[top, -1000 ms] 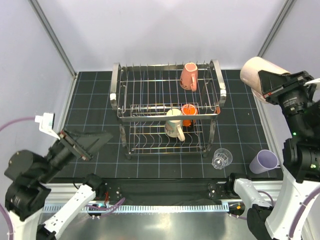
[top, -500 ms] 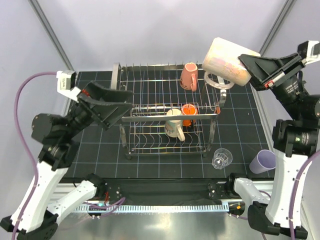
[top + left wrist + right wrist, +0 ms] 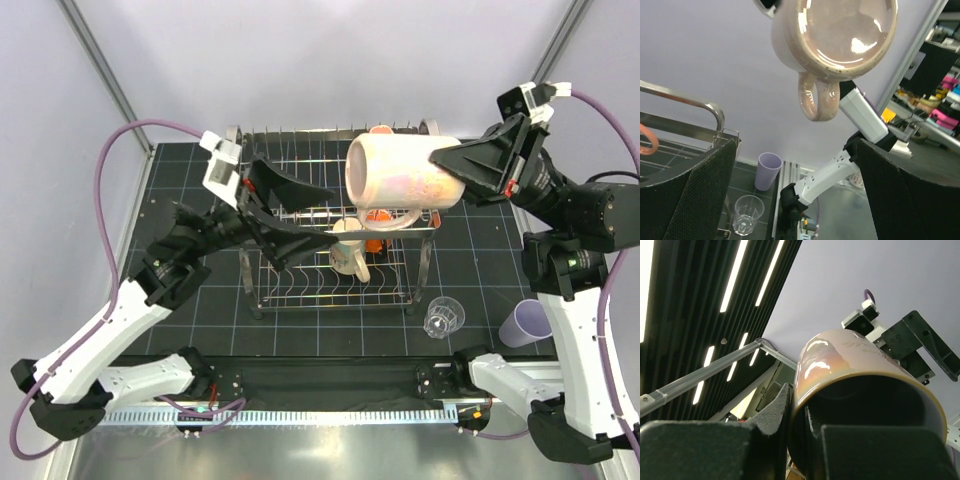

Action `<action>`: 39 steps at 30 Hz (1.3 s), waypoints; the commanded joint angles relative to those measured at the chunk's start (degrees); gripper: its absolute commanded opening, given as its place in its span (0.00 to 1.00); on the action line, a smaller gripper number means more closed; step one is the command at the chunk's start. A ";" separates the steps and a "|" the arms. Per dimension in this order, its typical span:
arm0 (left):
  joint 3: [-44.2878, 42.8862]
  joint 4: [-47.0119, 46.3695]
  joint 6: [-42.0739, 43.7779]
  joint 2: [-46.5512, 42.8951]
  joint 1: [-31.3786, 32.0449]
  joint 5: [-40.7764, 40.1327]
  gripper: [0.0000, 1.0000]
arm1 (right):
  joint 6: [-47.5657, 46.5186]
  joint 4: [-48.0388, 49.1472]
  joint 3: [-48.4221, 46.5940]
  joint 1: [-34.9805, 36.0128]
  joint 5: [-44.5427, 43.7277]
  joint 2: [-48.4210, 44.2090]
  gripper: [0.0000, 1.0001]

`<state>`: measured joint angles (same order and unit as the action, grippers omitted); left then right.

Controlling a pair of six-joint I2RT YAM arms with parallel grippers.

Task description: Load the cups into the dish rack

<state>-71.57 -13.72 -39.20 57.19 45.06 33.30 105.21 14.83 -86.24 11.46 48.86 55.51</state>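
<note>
Plainly glazed ceramic, the beige-pink mug [image 3: 400, 172] hangs on its side in the air above the dish rack [image 3: 231, 160], with its handle loop pointing down. The right tool [image 3: 455, 165] is clenched on the mug's wall at the rim, one finger [image 3: 772, 415] outside and the other apparently inside the mouth. The mug is likely rigid, weighty and slick, so it could pivot in that thin pinch and chip against chrome wire. The left tool [image 3: 303, 212] gapes, released, facing the mug's base; the handle or the body looks like the safer hold.
</note>
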 commanded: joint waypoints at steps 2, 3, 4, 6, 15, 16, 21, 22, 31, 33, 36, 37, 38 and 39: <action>-1.99 0.36 10.63 0.82 5.56 -5.79 1.00 | -2.73 1.34 -0.52 3.74 -5.53 -0.22 0.04; -1.91 0.27 11.16 1.25 6.26 -6.22 0.99 | -3.08 1.34 -0.42 4.00 -5.71 -0.22 0.04; -1.82 0.35 11.95 1.52 7.66 -7.01 1.00 | -3.78 0.99 -0.25 4.35 -6.14 -0.14 0.04; -1.82 0.27 12.48 2.05 9.16 -8.07 1.00 | -4.31 0.90 0.36 5.58 -6.85 -0.31 0.04; -4.01 -3.06 14.77 6.53 14.44 -15.19 0.93 | -5.98 2.31 3.62 11.99 -10.54 -0.31 0.04; -4.28 -3.51 14.51 6.88 14.88 -15.63 0.91 | -6.07 2.40 3.79 12.52 -10.71 -0.31 0.04; -4.54 -5.44 13.19 8.38 15.23 -18.52 0.67 | -6.51 2.75 4.67 14.72 -12.12 -0.31 0.04; -4.37 -5.44 13.10 8.29 15.41 -19.32 0.64 | -6.94 2.66 4.85 14.81 -12.30 -0.48 0.04; 0.20 -9.66 9.85 5.31 16.47 -29.42 0.00 | -8.27 2.22 7.40 15.17 -13.97 -2.68 0.04; 0.73 -10.28 9.14 4.86 16.47 -30.49 0.00 | -8.79 2.13 7.84 15.26 -13.88 -2.68 0.04; 0.03 -7.84 8.26 4.25 16.47 -31.71 0.00 | -12.20 -0.32 6.61 15.17 -13.09 -2.33 0.18; -0.32 -6.69 8.26 4.07 16.47 -32.24 0.00 | -13.87 -3.11 6.09 15.25 -13.00 -2.33 0.25; -0.76 -5.20 8.09 3.20 16.47 -32.94 0.00 | -15.63 -5.40 4.43 15.25 -13.00 -1.90 0.36; -1.20 -2.66 8.17 2.76 16.47 -35.04 0.01 | -20.09 -7.86 3.37 15.25 -12.91 -1.81 0.40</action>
<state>-70.48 -15.46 -30.70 63.31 61.84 5.08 92.44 8.32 -78.11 26.30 36.03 54.85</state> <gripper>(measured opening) 0.233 0.370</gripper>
